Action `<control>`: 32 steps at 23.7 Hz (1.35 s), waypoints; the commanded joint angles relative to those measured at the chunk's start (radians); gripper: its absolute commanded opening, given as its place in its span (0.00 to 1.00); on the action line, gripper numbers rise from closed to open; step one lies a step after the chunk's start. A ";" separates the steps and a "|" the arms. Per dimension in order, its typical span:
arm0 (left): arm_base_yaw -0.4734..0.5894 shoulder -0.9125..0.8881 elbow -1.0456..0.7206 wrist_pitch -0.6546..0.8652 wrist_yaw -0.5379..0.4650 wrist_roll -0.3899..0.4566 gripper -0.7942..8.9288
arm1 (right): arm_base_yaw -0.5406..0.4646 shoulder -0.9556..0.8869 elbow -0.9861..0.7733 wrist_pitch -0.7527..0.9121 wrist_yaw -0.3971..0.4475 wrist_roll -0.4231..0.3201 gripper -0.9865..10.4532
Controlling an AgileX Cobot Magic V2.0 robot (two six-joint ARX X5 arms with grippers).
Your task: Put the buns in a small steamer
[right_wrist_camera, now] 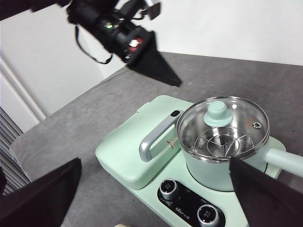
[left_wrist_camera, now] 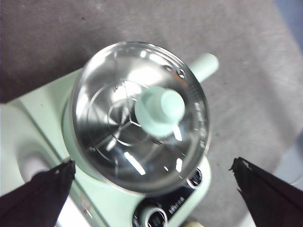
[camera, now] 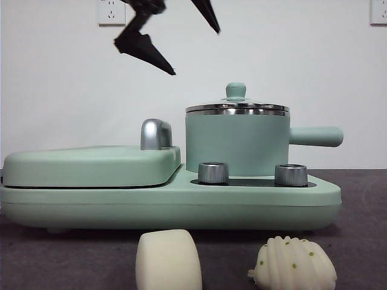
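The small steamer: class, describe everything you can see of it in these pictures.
The small steamer is a mint-green cylindrical pot with a steel rim and a straight mint-green side handle. Its lid is on, clear-looking with a steel edge and a small vent hole, topped by a green knob; a metal rack shows through it. It stands upright on the top of the green cooker base, behind two steel dials. Nothing grips it: the left gripper hovers open above the lid.
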 commanded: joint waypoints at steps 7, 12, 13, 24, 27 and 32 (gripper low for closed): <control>-0.117 0.266 0.380 -0.198 -0.143 0.063 0.65 | 0.003 0.005 0.015 0.011 0.004 -0.008 0.52; -0.175 0.333 0.442 -0.196 -0.249 0.106 0.59 | 0.003 0.005 0.015 0.010 0.004 -0.008 0.52; -0.188 0.339 0.442 -0.190 -0.267 0.115 0.59 | 0.003 0.005 0.015 0.010 0.004 -0.008 0.52; -0.215 0.349 0.442 -0.130 -0.391 0.162 0.45 | 0.003 0.005 0.015 0.010 0.004 -0.008 0.52; -0.212 0.353 0.442 -0.138 -0.391 0.166 0.40 | 0.003 0.005 0.015 0.010 0.004 -0.008 0.52; -0.213 0.369 0.441 -0.157 -0.391 0.180 0.40 | 0.003 0.005 0.015 0.009 0.004 -0.008 0.52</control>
